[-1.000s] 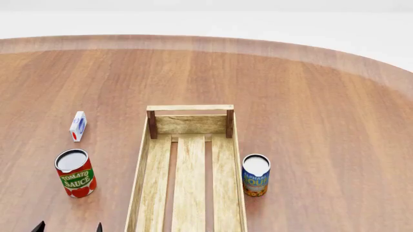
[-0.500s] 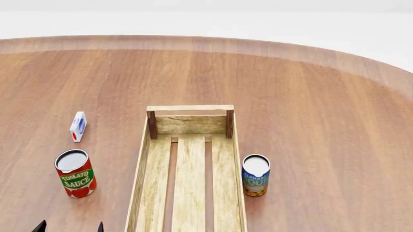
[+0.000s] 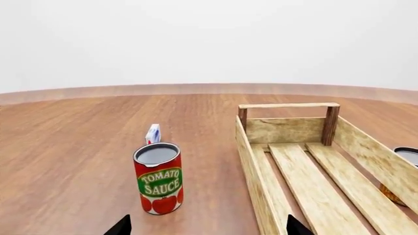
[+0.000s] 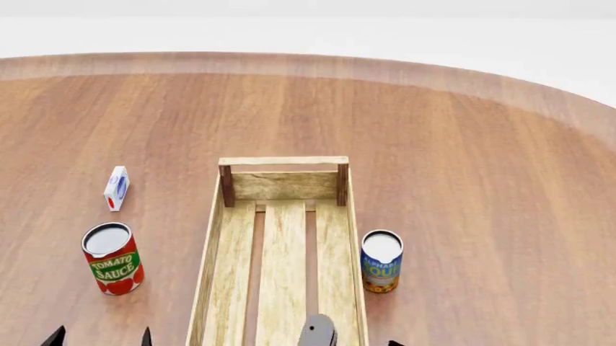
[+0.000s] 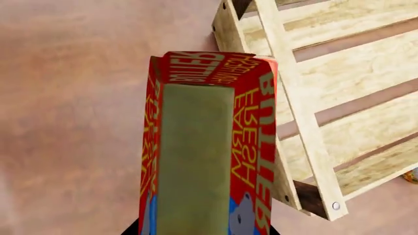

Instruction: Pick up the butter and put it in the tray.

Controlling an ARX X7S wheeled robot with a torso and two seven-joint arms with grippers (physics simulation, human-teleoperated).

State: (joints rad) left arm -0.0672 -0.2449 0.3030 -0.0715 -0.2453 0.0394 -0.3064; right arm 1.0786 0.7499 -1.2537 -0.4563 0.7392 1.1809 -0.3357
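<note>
The butter (image 5: 196,147), a red-orange box with yellow lettering, fills the right wrist view. My right gripper (image 5: 202,231) is shut on it and holds it above the table, beside a corner post of the tray (image 5: 294,112). In the head view only a grey part and a dark tip of the right gripper (image 4: 354,343) show at the bottom edge, over the tray's near end, and the butter itself is not clear there. The tray (image 4: 207,252) is a long pale slatted crate. My left gripper (image 4: 101,337) is open and empty, left of the tray (image 3: 251,156).
A tomato sauce can (image 4: 112,258) stands left of the tray and ahead of the left gripper (image 3: 209,231); it also shows in the left wrist view (image 3: 158,178). A small white carton (image 4: 117,188) lies beyond it. A blue soup can (image 4: 381,261) stands by the tray's right side.
My right gripper has come into the head view at the bottom edge, over the tray's near end. The left gripper and the cans have stayed put.
</note>
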